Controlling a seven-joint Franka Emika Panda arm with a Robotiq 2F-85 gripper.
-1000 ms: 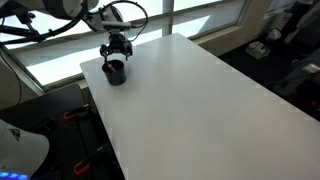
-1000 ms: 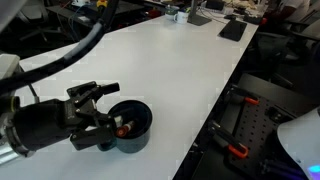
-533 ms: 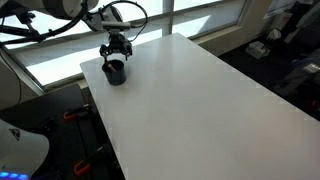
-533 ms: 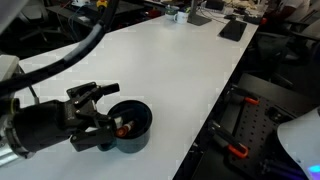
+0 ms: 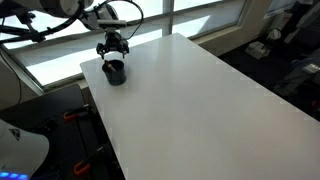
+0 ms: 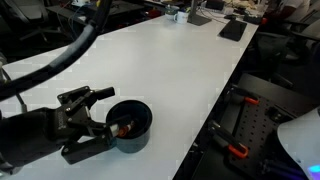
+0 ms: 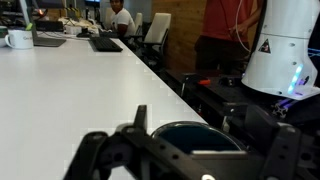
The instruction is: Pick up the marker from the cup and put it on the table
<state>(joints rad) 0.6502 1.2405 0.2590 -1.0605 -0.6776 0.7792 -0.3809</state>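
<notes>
The dark cup (image 5: 115,71) stands near a corner of the white table (image 5: 190,100). It also shows in an exterior view (image 6: 131,125) and in the wrist view (image 7: 200,137). A reddish bit of the marker (image 6: 123,128) shows inside the cup; the wrist view does not show it. My gripper (image 5: 113,47) hangs just above the cup. In an exterior view it (image 6: 92,124) sits right beside the cup's rim with its jaws spread. In the wrist view the gripper (image 7: 190,160) is open, with one finger on each side of the cup, and holds nothing.
The cup stands close to the table's edge (image 6: 190,150). Dark flat items (image 6: 232,28) lie at the far end of the table. A mug (image 7: 18,38) and a keyboard (image 7: 105,43) lie on the far part. A white robot base (image 7: 285,45) stands beyond the edge.
The gripper has drawn back a little from the cup. The cup and the marker have not moved.
</notes>
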